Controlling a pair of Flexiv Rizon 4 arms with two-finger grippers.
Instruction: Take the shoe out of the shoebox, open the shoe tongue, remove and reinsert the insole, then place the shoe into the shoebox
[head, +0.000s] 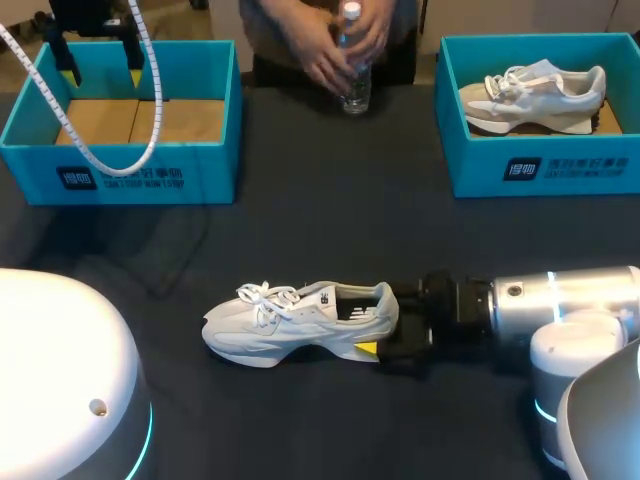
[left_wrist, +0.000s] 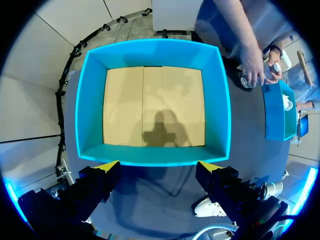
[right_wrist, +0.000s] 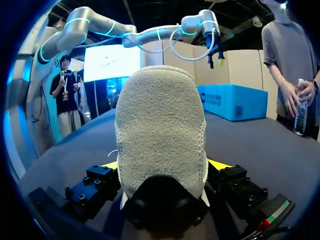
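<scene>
Shoebox (head: 120, 175) at the left of the desk (head: 320, 230) is sitting empty, the left gripper (left_wrist: 159, 167) hanging spread above it. Mid-desk the shoe (head: 295, 320) is lying on its sole, toe pointing left, with the right gripper (right_wrist: 164, 165) pinching its heel from both sides. Being out of the box, the shoe is likely awaiting the opening step; that is calling for the left gripper to come across to the tongue (head: 303, 297) while the right is steadying the heel
</scene>
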